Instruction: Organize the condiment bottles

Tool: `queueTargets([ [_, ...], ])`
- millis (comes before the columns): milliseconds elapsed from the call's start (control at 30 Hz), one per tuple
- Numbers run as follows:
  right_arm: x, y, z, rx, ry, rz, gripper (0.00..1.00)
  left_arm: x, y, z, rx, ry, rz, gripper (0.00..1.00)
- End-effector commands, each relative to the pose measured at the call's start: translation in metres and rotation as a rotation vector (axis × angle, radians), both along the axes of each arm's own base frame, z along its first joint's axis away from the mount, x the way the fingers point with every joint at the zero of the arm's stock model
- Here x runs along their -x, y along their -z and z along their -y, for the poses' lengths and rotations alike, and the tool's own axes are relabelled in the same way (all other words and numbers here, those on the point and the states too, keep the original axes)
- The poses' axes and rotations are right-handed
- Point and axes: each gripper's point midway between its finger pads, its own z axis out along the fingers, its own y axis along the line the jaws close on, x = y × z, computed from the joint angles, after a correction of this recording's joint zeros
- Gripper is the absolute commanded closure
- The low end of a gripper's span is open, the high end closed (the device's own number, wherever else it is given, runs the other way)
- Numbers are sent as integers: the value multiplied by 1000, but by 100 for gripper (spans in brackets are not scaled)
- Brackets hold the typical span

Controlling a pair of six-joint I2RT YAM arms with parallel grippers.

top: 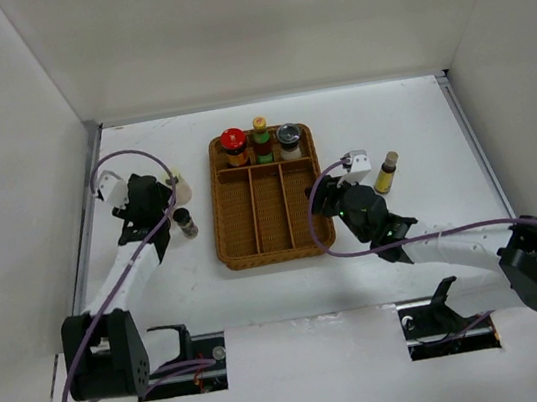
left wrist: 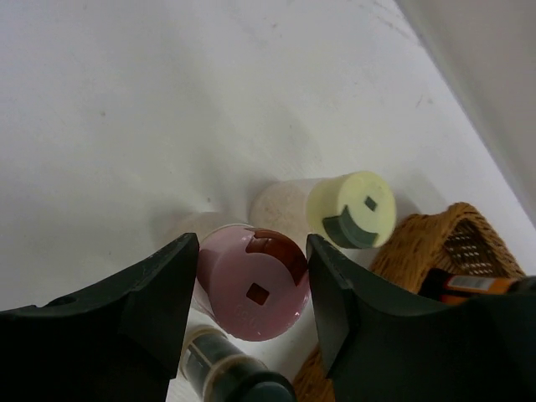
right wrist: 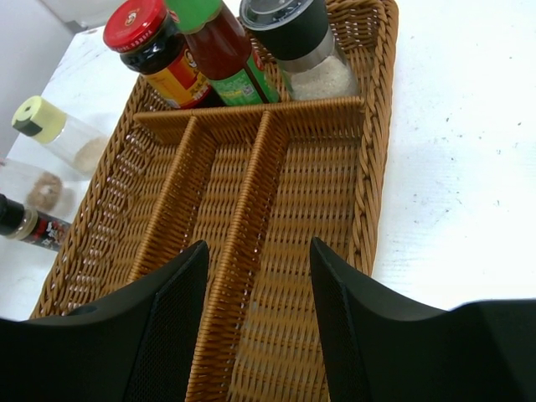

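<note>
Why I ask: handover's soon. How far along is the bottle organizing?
Done: the red-capped jar, orange-capped bottle and grey-topped shaker stand in the wicker tray's far compartment. In hand: the left gripper straddles the pink-capped jar, grip unclear; the right gripper is open, facing the tray. Left: that jar plus the pale-green-capped jar, dark-capped bottle and tan-capped bottle.

A brown wicker tray (top: 216, 209) lies on the white table (top: 419, 128), midway between the left and right edges and nearer the far edge. One cross compartment spans its far end, and three long ones run toward the near edge. White walls (top: 252, 21) stand along the table's other three edges.
</note>
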Motion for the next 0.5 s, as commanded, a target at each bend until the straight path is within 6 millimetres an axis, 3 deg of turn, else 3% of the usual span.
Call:
queueTargets([
  [0,-8,-29,-9,-57,5,66,44,10,-40,-2,-26,-29,103,72],
  [167,-7,-30,-9,-61,4,66,43,26,-72,-2,-43,-34,162,72],
  [300,-6,-30,-9,-63,3,67,43,30,-102,14,-28,18,226,72],
  [367,-7,-30,-9,-56,5,67,43,26,-115,35,-25,87,243,70],
  [467,-6,-30,-8,-58,7,69,43,14,-126,90,-22,254,241,70],
])
